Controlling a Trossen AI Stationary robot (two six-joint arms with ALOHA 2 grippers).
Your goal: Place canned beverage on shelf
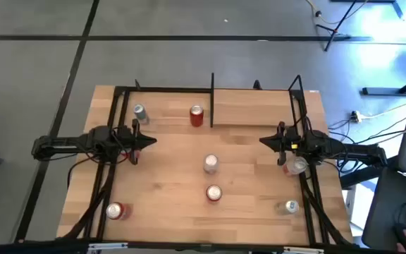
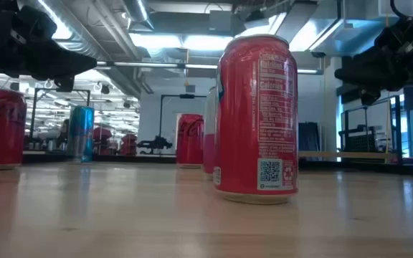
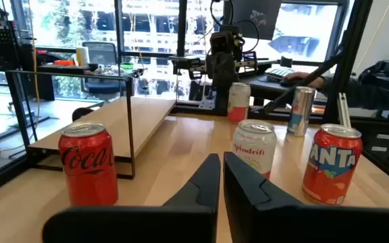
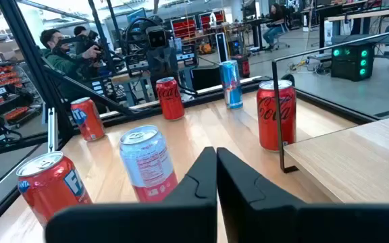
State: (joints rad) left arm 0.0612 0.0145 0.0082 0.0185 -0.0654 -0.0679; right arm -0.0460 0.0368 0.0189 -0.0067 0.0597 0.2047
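With both the left claw (image 1: 149, 141) and right claw (image 1: 265, 141) closed and empty, a careless reach could topple the crowded cans, like the Coca-Cola can (image 1: 197, 116) beside the shelf (image 1: 256, 106).

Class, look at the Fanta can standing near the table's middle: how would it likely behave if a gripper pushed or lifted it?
The Fanta can stands upright and tall, so a high push may tip it. Once down, its round body would probably roll. Its smooth wall looks slippery.

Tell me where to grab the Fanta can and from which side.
Grip the Fanta can across its round side wall, about mid-height. It stands upright with open table around it. The left hand, fingers shut, already faces it, so a level approach from that side looks easiest, after opening; the Spindrift can beside it leaves limited room.
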